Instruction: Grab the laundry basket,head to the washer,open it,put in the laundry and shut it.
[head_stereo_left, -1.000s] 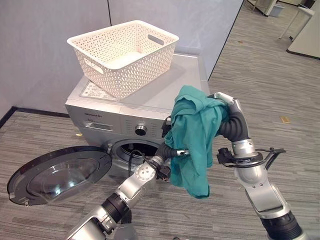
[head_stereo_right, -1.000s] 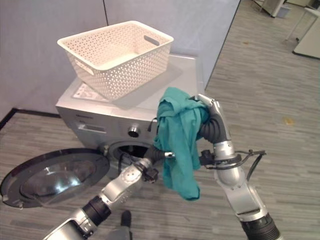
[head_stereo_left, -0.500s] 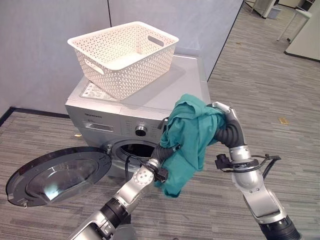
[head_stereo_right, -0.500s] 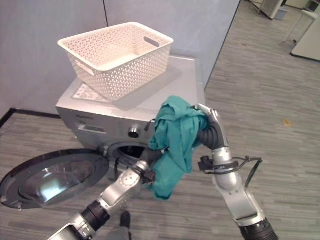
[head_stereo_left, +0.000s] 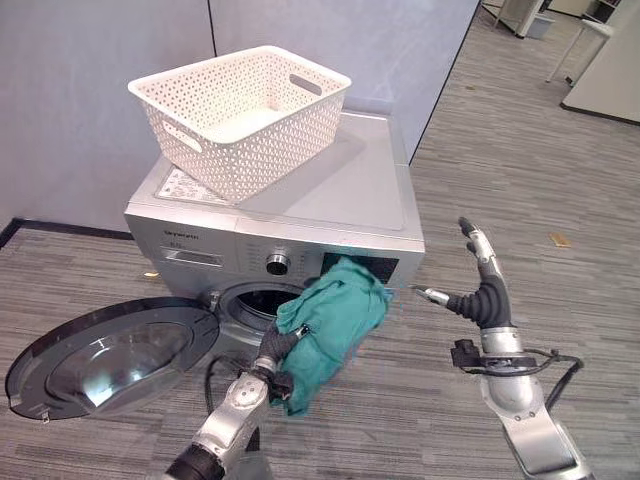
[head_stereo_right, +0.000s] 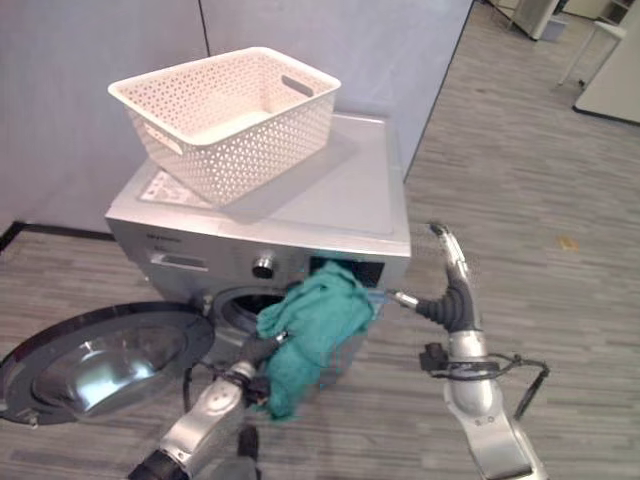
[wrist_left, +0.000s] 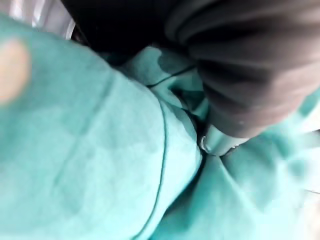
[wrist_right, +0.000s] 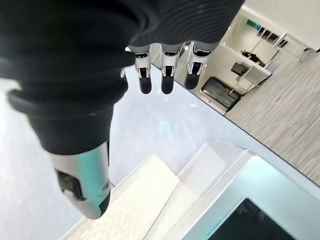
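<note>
Loading step in hand, judged from the layout. Nearest, left hand is bunched into the teal garment, its fingers buried in the cloth in the left wrist view, gripping it. The garment hangs just in front of the drum opening, upper part level with the porthole, lower end drooping below the rim; not yet inside. Round door lies swung wide open to the robot's left. Right hand is raised beside the washer, apart from the cloth, fingers straight and holding nothing. Farther back, laundry basket sits on the washer top, apparently empty. Next move likely calls for driving the bundle through the porthole, trailing end included, before closing the door.
</note>
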